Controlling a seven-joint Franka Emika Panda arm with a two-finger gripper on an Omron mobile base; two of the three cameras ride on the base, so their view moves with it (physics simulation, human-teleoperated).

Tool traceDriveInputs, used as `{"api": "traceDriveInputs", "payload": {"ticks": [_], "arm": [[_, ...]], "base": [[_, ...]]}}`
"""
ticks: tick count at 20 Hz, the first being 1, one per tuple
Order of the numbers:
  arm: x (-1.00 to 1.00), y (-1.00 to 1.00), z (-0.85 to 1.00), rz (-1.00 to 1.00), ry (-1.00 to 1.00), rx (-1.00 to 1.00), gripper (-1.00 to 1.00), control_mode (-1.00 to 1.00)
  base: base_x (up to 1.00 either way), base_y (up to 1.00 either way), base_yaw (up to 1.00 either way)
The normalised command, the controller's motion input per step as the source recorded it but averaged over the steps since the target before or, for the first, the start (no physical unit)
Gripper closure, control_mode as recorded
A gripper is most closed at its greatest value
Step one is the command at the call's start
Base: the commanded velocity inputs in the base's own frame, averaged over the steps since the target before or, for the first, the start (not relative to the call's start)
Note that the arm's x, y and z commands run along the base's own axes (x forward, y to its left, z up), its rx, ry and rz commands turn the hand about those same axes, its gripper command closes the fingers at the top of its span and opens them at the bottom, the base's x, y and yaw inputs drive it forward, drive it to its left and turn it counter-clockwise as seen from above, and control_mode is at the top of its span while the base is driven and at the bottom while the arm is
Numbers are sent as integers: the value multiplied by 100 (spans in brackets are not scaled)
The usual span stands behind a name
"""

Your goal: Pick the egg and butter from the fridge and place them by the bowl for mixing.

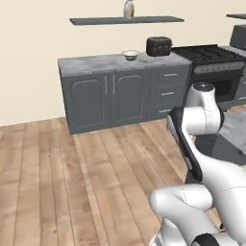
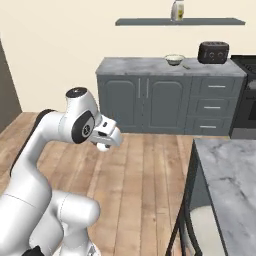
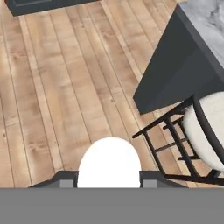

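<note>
From the left base view, the bowl (image 1: 130, 55) sits on the grey counter (image 1: 91, 63) against the far wall, with a dark toaster (image 1: 159, 46) a bit to its right and the stove (image 1: 211, 54) beyond that. There's a small thin pale thing (image 1: 142, 60) lying just beside the bowl on its right, which could be the butter, but it's too small for me to call. The arm (image 1: 199, 125) is folded up in the lower right, well apart from that counter, with a lot of wooden floor (image 1: 72, 178) between.

From the right base view it's the same bowl (image 2: 174, 59) on the same counter, shelf (image 2: 180, 21) above with a bottle (image 2: 177, 10) on it. The robot's hand (image 2: 106, 136) hangs over open floor, next to a marble-topped island (image 2: 230, 180).

The hand view is the useful one: the egg (image 3: 109, 164) sits right between the two dark fingertips (image 3: 65, 183), pinched from both sides, so the gripper (image 3: 109, 183) is closed on it. Below it there's floor, the island corner and a stool (image 3: 205, 131).

So my read: the egg is picked and in transit and needs carrying over and setting down by the bowl. The butter is either already there or still to fetch; I can't tell which.
</note>
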Motion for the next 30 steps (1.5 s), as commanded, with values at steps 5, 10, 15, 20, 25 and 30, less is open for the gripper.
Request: {"api": "traceDriveInputs", "payload": {"ticks": [5,10,15,20,25,30], "arm": [[0,0,0,0,0,0,100,100],[0,0,0,0,0,0,100,100],[0,0,0,0,0,0,100,100],[0,0,0,0,0,0,100,100],[0,0,0,0,0,0,100,100],[0,0,0,0,0,0,100,100]], "base": [[100,36,-38],[100,55,-37],[100,70,-26],[100,59,-4],[100,34,-4],[100,17,-4]]}}
